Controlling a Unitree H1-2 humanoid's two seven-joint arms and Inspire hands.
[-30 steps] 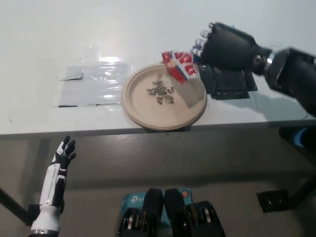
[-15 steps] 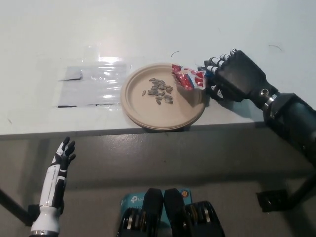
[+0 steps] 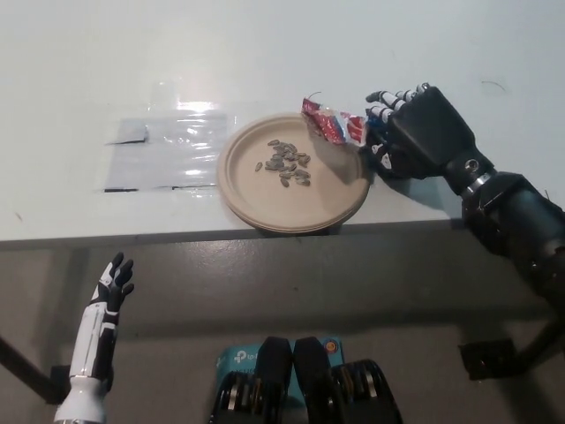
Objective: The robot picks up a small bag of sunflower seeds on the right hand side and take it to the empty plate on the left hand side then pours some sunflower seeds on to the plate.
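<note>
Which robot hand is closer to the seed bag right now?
The right. The right robot hand is holding the seed bag above the plate rim. The left robot hand is held in front of the table edge.

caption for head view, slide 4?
Right hand holding the seed bag above the plate rim; seeds poured; left hand idle in front of table.

The bag's (image 3: 334,123) print is too blurred to read, and the right hand (image 3: 415,132) blocks any view of its fingertips on the bag. The right arm runs off the right edge. The left hand's (image 3: 113,278) forearm leaves at the bottom edge.
</note>
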